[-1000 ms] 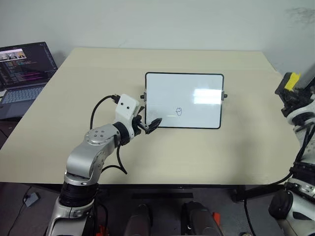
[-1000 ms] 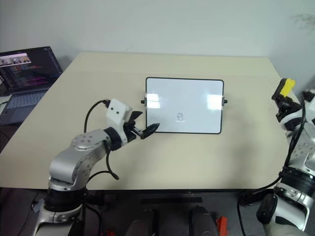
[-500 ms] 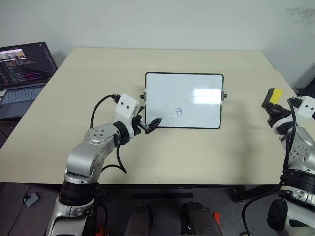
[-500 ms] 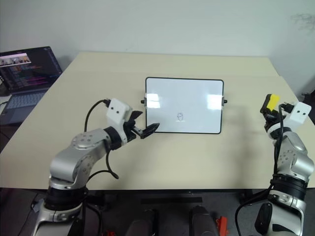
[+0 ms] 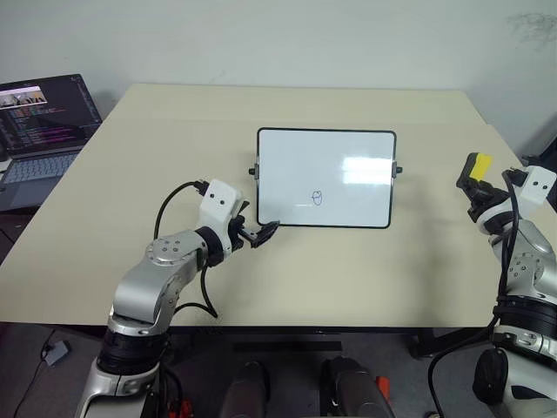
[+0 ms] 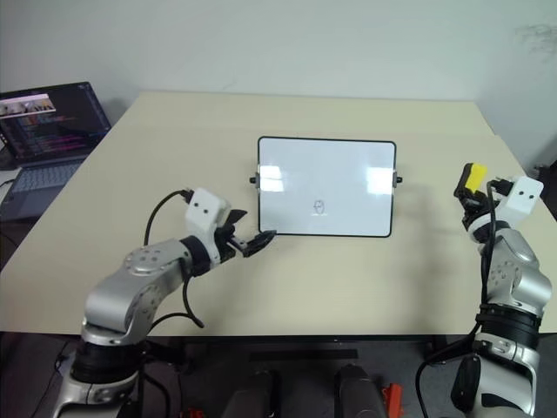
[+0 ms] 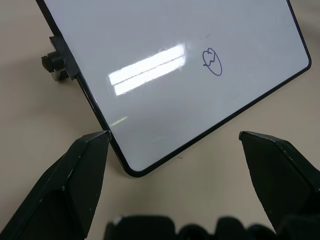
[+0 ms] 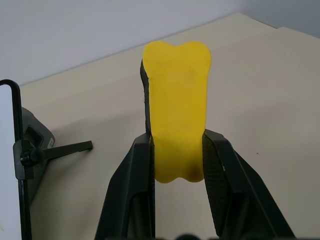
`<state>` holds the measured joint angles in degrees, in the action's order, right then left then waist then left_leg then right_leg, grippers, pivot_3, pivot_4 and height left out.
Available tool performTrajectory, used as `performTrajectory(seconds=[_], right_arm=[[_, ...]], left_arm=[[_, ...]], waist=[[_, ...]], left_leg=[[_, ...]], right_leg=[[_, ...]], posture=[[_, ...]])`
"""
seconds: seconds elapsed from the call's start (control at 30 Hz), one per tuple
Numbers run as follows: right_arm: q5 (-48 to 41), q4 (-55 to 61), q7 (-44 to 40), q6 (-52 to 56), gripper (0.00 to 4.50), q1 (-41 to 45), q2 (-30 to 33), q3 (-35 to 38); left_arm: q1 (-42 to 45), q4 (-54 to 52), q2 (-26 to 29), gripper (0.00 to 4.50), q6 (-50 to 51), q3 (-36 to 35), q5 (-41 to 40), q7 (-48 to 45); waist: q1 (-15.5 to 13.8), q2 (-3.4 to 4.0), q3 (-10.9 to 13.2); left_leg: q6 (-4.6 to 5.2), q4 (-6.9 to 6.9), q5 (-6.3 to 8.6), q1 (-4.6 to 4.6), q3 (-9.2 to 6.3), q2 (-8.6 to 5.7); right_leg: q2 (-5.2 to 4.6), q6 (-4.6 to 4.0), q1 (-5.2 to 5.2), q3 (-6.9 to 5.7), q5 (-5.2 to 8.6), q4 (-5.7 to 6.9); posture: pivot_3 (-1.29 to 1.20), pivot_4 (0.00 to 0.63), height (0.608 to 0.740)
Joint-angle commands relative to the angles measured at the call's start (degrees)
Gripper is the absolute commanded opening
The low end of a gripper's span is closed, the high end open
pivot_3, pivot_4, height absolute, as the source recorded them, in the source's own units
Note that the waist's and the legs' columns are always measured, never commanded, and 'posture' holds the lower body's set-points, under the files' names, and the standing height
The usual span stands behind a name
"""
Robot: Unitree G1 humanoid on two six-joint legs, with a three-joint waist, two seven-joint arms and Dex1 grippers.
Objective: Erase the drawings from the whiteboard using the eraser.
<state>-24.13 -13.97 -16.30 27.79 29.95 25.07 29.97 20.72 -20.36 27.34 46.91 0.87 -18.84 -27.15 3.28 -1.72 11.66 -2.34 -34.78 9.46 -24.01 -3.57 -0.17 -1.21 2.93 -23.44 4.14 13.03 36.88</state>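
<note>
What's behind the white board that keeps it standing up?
Behind the glossy white board with the thin black frame, a dark grey prop with a thin black leg rests on the beige table. The board covers the rest of the stand.

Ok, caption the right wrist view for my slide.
Right hand gripping the yellow eraser upright, beside the whiteboard.

This looks like an office or robotics lab workspace: a plain beige tabletop stands against a bare pale wall, with an open laptop showing lines of code at its far left and a small framed whiteboard propped on it.
</note>
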Motion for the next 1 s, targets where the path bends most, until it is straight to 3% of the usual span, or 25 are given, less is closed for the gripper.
performTrajectory(seconds=[0.03,0.17,0.27,0.4,0.63,1.0], right_arm=[[-1.29,4.18,-1.24,0.22,0.97,1.61,2.63,-0.9],[-2.04,7.79,-2.87,2.4,0.97,4.13,4.98,-3.32],[0.86,11.56,-5.77,3.14,0.97,5.64,7.99,-9.69],[15.73,16.07,-12.26,-2.55,0.97,5.5,14.63,-29.39],[25.18,17.44,-18.02,-8.66,0.97,9.47,12.18,-43.93],[38.72,3.33,-18.0,-20.12,0.97,17.02,6.2,-53.33]], left_arm=[[0.09,-1.44,0.35,4.5,-1.07,-0.6,-0.24,-0.38],[0.03,-1.56,0.4,4.5,-0.85,-0.68,-0.45,-0.47],[0.06,-1.47,0.33,4.5,-0.71,-0.5,-0.51,-0.5],[-0.29,-1.56,0.3,4.5,-0.35,0.07,-0.76,-0.93],[-0.29,-1.8,0.19,4.5,-0.07,0.46,-0.53,-1.16],[-0.33,-2.29,-0.59,4.5,-0.17,0.73,-0.6,-0.47]], waist=[[0.02,0.0,0.0],[0.06,0.01,0.0],[0.18,0.01,0.0],[0.1,-0.03,-0.02],[-0.05,-0.04,0.0],[-0.09,-0.05,0.0]], left_leg=[[0.0,0.0,0.0,0.0,0.0,0.0],[0.0,0.0,0.0,0.0,0.02,0.0],[0.0,0.0,0.0,0.0,0.03,0.02],[-0.01,0.04,0.01,0.0,0.01,0.05],[-0.03,0.02,0.02,-0.18,0.02,0.02],[-0.03,0.01,0.01,-0.17,-0.04,0.02]], right_leg=[[0.0,0.0,0.0,0.0,0.0,0.0],[0.0,0.0,-0.01,0.01,0.0,0.0],[0.0,0.0,-0.05,0.01,0.0,0.01],[0.01,-0.03,-0.08,-0.04,0.02,-0.04],[-0.02,-0.02,-0.2,-0.03,0.01,-0.05],[-0.02,-0.01,-0.2,-0.08,0.0,0.0]], posture=[[0.0,0.15,0.74],[0.0,0.15,0.74],[0.0,0.15,0.74],[0.0,0.15,0.74],[0.0,0.15,0.74],[0.0,0.15,0.74]])
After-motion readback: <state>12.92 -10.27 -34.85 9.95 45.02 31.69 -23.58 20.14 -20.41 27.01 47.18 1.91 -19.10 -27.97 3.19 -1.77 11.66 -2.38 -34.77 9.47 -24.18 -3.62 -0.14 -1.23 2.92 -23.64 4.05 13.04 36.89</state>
